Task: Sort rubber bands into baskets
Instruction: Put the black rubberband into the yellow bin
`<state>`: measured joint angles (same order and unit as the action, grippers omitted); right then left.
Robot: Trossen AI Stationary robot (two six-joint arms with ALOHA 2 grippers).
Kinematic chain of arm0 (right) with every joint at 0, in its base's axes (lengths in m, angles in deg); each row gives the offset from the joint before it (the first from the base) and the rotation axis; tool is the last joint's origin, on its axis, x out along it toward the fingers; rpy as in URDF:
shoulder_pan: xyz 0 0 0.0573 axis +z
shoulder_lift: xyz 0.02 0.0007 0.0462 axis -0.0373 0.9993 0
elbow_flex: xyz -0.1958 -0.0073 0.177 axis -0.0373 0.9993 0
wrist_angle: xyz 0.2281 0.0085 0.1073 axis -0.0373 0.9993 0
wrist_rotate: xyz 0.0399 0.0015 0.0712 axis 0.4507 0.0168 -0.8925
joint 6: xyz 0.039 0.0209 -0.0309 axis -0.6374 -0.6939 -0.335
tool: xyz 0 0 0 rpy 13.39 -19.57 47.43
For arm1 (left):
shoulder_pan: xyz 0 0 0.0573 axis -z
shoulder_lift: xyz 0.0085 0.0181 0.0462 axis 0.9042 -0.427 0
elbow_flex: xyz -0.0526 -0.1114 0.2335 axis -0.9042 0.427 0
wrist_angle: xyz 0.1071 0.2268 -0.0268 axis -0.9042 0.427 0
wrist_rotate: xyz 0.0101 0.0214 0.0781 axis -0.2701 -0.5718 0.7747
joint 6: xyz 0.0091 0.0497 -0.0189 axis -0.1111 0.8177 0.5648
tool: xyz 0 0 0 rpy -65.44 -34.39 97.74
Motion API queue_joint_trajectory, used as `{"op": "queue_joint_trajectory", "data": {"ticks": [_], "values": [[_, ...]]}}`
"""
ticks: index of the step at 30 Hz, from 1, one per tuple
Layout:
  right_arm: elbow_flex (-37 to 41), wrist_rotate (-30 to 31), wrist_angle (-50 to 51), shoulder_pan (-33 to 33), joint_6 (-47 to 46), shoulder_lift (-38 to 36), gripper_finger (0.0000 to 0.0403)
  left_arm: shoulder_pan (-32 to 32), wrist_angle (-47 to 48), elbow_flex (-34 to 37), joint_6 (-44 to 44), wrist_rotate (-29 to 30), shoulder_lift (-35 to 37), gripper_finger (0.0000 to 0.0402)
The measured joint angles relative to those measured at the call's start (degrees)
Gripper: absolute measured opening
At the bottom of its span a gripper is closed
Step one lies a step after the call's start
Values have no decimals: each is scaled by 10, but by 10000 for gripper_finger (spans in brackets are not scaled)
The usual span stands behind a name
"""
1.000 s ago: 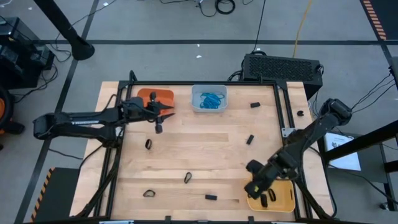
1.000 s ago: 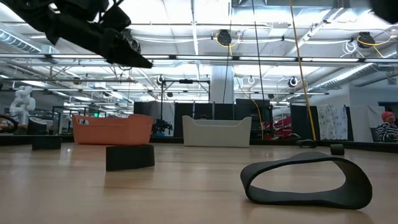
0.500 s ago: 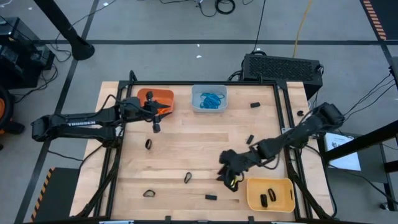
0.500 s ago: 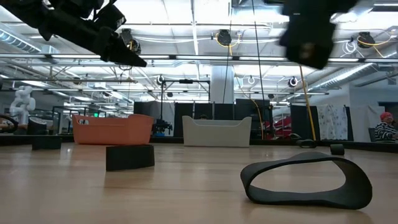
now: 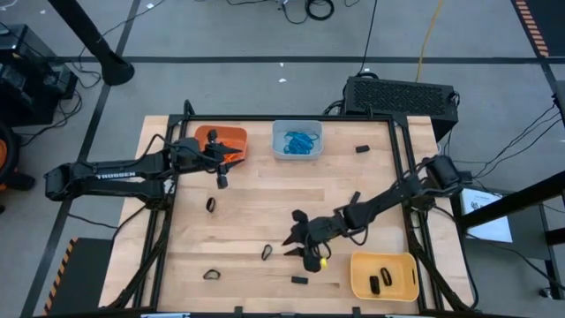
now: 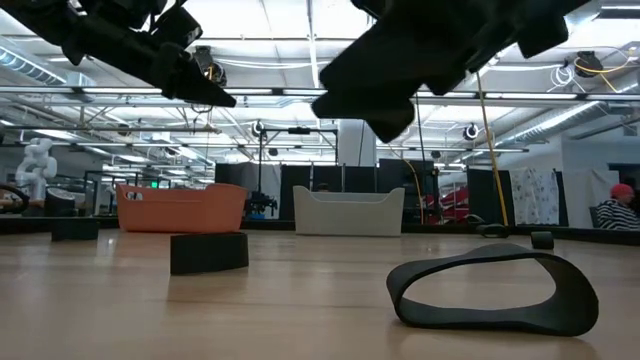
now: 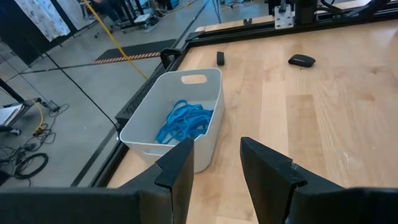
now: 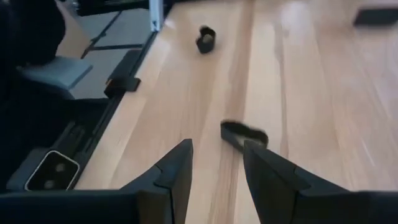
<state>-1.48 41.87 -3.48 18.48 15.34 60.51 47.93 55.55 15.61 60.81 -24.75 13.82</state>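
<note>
Tabletop black rubber band (image 5: 267, 253) lies just beside right tool (image 5: 296, 246)

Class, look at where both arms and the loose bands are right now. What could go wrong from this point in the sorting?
1. The right gripper, open and empty, hangs near a black band; the band lies flat, so the fingers may slide off it.
2. The left gripper, open, sits over the orange basket; a low sweep might nudge it.
3. Black bands lie scattered; one near the front edge might be missed.
</note>
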Motion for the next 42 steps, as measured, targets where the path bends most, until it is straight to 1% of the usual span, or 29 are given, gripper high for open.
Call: {"op": "queue_joint_trajectory", "data": {"ticks": [8, 16, 20, 25, 27, 30, 34, 38, 42], "values": [[0, 1, -74, 0, 83, 23, 135, 0, 0, 0, 0, 0, 0, 138], [0, 18, -81, -1, 143, 23, 136, 0, 2, 0, -10, -1, 0, 138], [0, 24, -81, -3, 177, 23, 151, 0, 14, 0, -15, -2, 0, 138], [-2, 34, -87, -14, 166, 23, 184, 0, 15, 0, -12, -2, 0, 138], [-16, 34, -74, -16, 170, 23, 198, 0, 17, 0, -12, -2, 0, 138], [-50, 32, -23, -15, 184, 23, 213, 0, 39, 0, -11, -2, 0, 138], [-86, 32, 53, -15, 185, 23, 221, 0, 70, 0, -11, -2, 0, 138], [-91, 37, 54, -14, 184, 23, 221, 0, 101, 0, -12, -2, 0, 138], [-91, 61, 50, -14, 163, 30, 222, 0, 150, 0, -12, -2, 0, 138]]}}
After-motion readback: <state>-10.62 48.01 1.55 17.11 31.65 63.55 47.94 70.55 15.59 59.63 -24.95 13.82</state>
